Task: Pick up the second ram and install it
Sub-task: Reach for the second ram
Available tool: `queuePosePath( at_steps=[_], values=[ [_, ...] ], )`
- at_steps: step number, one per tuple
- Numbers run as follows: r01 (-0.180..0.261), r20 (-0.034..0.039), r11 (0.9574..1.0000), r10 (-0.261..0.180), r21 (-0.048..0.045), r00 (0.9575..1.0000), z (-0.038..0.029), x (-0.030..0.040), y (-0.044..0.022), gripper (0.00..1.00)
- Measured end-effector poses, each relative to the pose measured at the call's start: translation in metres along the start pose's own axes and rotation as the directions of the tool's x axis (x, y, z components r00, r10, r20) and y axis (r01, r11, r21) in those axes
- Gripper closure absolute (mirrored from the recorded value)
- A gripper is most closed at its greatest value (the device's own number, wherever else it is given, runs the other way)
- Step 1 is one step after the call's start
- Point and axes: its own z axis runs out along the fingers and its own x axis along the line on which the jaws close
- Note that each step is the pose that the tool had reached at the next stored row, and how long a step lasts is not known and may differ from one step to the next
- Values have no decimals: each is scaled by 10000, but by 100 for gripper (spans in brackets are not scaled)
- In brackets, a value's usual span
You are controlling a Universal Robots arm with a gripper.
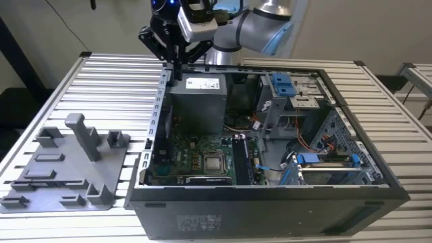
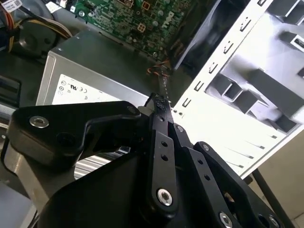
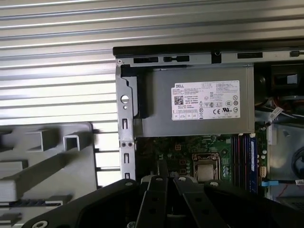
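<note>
Exterior view: the gripper [image 1: 177, 75] is seen over a corner of the power supply [image 1: 199, 101] in the computer case [image 1: 270, 212], fingers [image 2: 161, 121] pressed together.

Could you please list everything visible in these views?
Table: one, silver slats, under everything.
Computer case: one, black, open, on the table.
Power supply: one, grey, inside the case.
Circuit board: one, green, on the case floor.
Ram: count unclear, blue, seemingly slotted beside the processor socket.
Clips: several, light blue, inside the case.
Tray: one, grey, at the exterior view's left.
Arm: one, silver, behind the case.
Gripper: one, black, shut, near the power supply.
</note>
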Motion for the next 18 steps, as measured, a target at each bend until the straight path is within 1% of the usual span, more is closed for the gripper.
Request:
queuePosePath(
  at_steps=[10, 18],
  values=[
    [13, 0, 10000, -13, 0, 10000, 6, 219, -13, 89],
    [28, -1, 10000, -28, 0, 10000, 11, 360, -22, 89]
  ],
)
